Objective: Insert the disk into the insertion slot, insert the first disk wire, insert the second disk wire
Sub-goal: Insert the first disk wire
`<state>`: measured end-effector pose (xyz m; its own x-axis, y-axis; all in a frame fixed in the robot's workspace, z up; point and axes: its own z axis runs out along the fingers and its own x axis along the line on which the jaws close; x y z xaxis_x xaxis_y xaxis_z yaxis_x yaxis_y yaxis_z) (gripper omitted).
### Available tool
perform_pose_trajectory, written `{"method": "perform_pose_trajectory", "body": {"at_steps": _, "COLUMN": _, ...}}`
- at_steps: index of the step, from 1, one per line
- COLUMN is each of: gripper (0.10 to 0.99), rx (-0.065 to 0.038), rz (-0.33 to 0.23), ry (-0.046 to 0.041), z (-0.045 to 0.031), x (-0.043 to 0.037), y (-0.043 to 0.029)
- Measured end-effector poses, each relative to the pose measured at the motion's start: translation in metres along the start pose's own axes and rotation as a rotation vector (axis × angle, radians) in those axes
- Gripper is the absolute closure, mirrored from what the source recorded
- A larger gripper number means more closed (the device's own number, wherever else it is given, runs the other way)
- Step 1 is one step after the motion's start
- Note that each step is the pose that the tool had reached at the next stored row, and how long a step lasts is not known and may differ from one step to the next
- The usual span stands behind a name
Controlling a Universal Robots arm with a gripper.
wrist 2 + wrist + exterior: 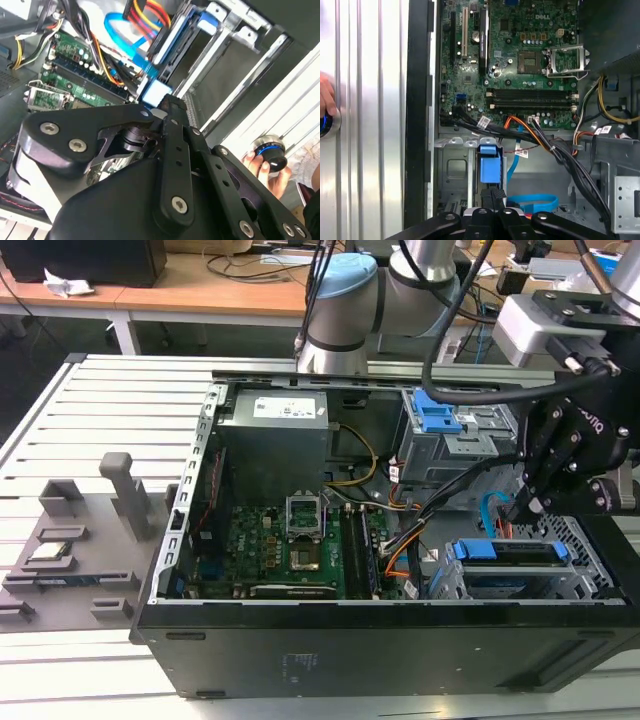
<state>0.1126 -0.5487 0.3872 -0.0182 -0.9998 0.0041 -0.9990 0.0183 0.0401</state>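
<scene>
Gripper [493, 192], pinched shut on nothing I can see, hangs just over the disk [488, 165], already seated in its slot [452, 170]

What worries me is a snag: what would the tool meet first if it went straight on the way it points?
Probably the blue carrier of the disk, sitting in the insertion slot ahead of the tool in the first wrist view; depth is unclear.

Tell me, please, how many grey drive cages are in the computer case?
2: a taller cage with blue latches, and nearer the camera a low cage holding the blue-framed disk, by the gripper. The arm may hide more.
</scene>
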Motion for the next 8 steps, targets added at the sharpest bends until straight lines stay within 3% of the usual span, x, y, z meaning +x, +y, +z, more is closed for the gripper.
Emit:
{"method": "perform_pose_trajectory", "body": {"at_steps": 2, "gripper": 0.980, "rx": -0.001, "rz": 0.000, "ry": 0.0000, "z": 0.0001, "x": -0.0020, "y": -0.0096}}
{"method": "perform_pose_trajectory", "body": {"at_steps": 4, "gripper": 0.980, "rx": -0.001, "rz": 0.000, "ry": 0.0016, "z": 0.0009, "x": -0.0090, "y": -0.0210}}
{"method": "perform_pose_trajectory", "body": {"at_steps": 6, "gripper": 0.980, "rx": -0.002, "rz": 0.000, "ry": 0.0034, "z": 0.0030, "x": -0.0152, "y": -0.0263}}
{"method": "perform_pose_trajectory", "body": {"at_steps": 7, "gripper": 0.980, "rx": -0.003, "rz": 0.000, "ry": 0.0082, "z": 0.0095, "x": -0.0237, "y": -0.0325}}
{"method": "perform_pose_trajectory", "body": {"at_steps": 8, "gripper": 0.980, "rx": -0.003, "rz": 0.000, "ry": 0.0094, "z": 0.0133, "x": -0.0270, "y": -0.0338}}
